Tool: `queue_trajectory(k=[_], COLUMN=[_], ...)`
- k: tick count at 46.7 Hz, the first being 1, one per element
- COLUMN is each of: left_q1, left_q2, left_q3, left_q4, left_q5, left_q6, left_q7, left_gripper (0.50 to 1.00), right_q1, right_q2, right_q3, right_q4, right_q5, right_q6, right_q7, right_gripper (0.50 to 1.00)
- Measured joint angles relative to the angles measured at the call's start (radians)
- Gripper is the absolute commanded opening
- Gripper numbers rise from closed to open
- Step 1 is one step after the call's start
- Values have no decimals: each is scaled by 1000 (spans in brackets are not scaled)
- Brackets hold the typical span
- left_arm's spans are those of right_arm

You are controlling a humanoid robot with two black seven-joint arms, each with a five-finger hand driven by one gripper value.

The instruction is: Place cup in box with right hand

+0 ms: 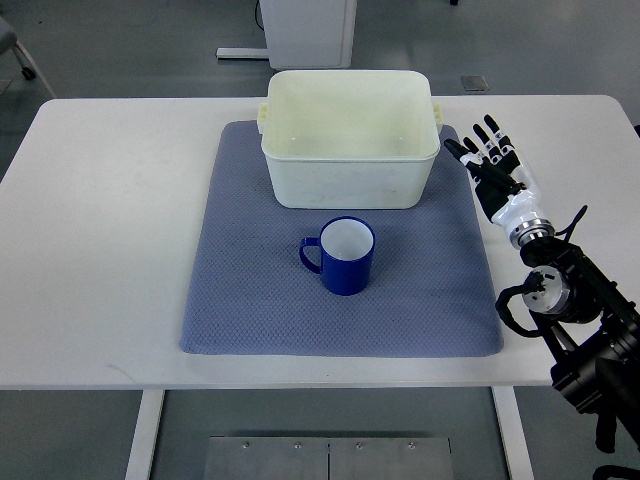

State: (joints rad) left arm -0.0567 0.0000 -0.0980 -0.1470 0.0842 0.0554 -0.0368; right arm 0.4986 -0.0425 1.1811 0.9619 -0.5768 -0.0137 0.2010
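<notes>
**Cup on mat, right hand clear of it, grasp not yet made**

The table (100,250) is white and carries a blue-grey mat (240,300) at its centre. No left arm appears along the left edge.

The cup (345,258) is a dark blue mug with a white interior. It stands upright on the mat, just in front of the box and apart from it. Its handle (309,254) points toward the picture's left, away from the working arm.

The box (348,140) is a cream plastic tub, open at the top. It sits at the far edge of the mat and holds nothing.

The right hand (492,165) hovers over the table just beyond the mat's right edge, beside the box and well apart from the cup. Its fingers are extended and spread, and it holds nothing.

Risks from here:
- The handle faces away, so the grasp probably falls on the round body; a shallow wrap could let the cup slip or tip.
- An approach from the right could push the cup sideways across the mat.
- A low lift could strike the near wall of the box.

No brand, label or writing can be read anywhere.
</notes>
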Motion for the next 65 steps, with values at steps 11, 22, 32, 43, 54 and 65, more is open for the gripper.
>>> queue_trajectory(k=[11, 22, 32, 43, 54, 65], left_q1=[0, 0, 0, 0, 0, 0], left_q2=[0, 0, 0, 0, 0, 0], left_q3=[-2, -1, -1, -1, -1, -1], left_q4=[0, 0, 0, 0, 0, 0], left_q5=[0, 0, 1, 1, 0, 0], left_q6=[0, 0, 0, 0, 0, 0], left_q7=[0, 0, 0, 0, 0, 0], left_gripper=[1000, 1000, 1000, 1000, 1000, 1000], right_q1=[2, 1, 3, 18, 53, 86], right_q2=[0, -2, -5, -34, -67, -119], right_q3=[-1, -1, -1, -1, 1, 1], right_q4=[-4, -6, -8, -8, -3, 1], right_q5=[0, 0, 0, 0, 0, 11], right_q6=[0, -1, -2, -2, -2, 20], right_q7=[-1, -1, -2, -2, -1, -2], right_gripper=[1000, 1000, 1000, 1000, 1000, 1000])
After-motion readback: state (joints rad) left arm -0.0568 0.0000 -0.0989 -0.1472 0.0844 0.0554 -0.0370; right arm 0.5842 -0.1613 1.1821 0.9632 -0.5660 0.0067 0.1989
